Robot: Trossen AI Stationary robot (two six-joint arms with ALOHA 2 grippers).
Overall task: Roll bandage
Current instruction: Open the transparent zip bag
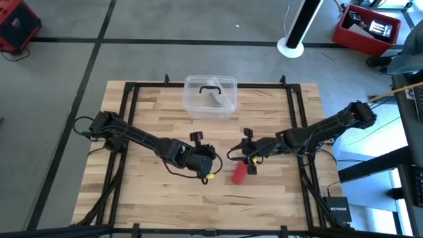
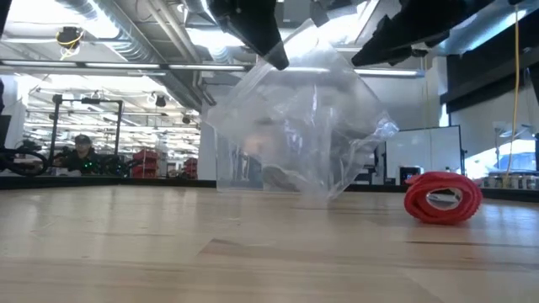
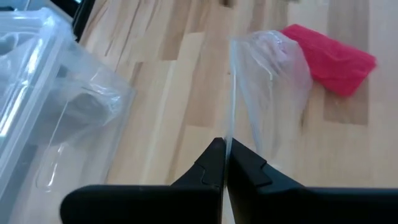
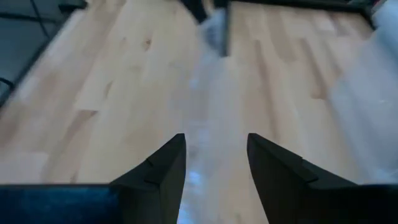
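Bandage already rolled: small red roll lying on counter, near-centre, just near side of right claw. Right claw spread, empty, nothing between fingers. Left claw pressed together, pinching clear plastic bag. Clear box at far edge. Rolling looks done; likely left: bagging or stowing roll.

Two dark jointed arms trail black cables and end in angular black fingers.

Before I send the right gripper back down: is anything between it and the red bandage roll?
Yes, the clear bag hanging from the left gripper. The bandage lies on bare table just beside the open right gripper. The left gripper, shut on a clear plastic bag, is on the roll's other side.
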